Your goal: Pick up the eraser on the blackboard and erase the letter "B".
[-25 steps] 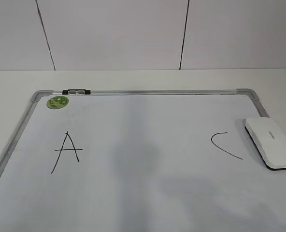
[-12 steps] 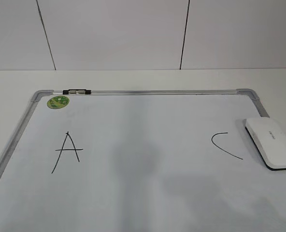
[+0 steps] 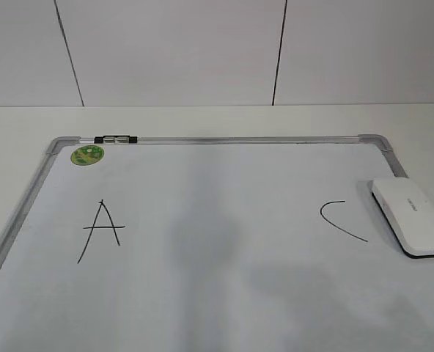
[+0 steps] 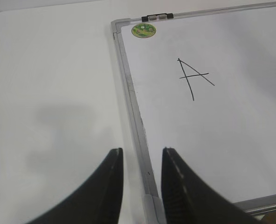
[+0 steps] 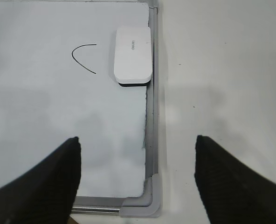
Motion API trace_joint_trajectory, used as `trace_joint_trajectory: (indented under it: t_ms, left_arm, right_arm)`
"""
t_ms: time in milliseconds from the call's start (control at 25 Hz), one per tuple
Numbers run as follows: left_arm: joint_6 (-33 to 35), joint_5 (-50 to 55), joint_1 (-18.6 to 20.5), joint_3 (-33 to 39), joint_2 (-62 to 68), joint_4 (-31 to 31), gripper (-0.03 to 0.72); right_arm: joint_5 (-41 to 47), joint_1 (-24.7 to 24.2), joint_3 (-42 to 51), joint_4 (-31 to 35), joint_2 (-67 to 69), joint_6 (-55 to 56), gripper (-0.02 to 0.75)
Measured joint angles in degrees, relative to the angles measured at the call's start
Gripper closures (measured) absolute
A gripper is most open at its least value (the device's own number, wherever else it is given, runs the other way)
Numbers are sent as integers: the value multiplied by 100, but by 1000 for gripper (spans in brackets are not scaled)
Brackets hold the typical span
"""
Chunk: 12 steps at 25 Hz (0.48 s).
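**Eraser at rest by the right frame, both grippers empty**

The blackboard (image 3: 224, 139) is a flat white sheet edged in silver-grey metal with rounded corners, lying on a pale matte surface (image 3: 202, 119). The eraser (image 3: 410, 215) is a smooth white rounded block with a thin dark underside, lying on the board just beside its right frame. A curved black "C" (image 3: 341, 218) sits near its left, a thin angular "A" (image 3: 102, 230) well apart on the board's left half; no "B" shows between them.

The exterior view shows no gripper. The left wrist view alone shows the left gripper (image 4: 141, 161), dark textured fingers parted only narrowly, holding nothing, above the board's left frame near its corner, along with the round green sticker (image 4: 143, 30) and small black clip (image 4: 157, 17). The right wrist view shows the right gripper (image 5: 138, 151) spread wide and empty above the near right corner, the eraser (image 5: 133, 55) well ahead of it.
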Motion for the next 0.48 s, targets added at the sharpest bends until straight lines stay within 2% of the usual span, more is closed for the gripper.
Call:
trace_joint_trajectory:
  t_ms: [480]
  left_arm:
    - [0, 0, 0, 0, 0, 0, 473]
  right_arm:
    - [-13, 0, 0, -3, 0, 0, 153]
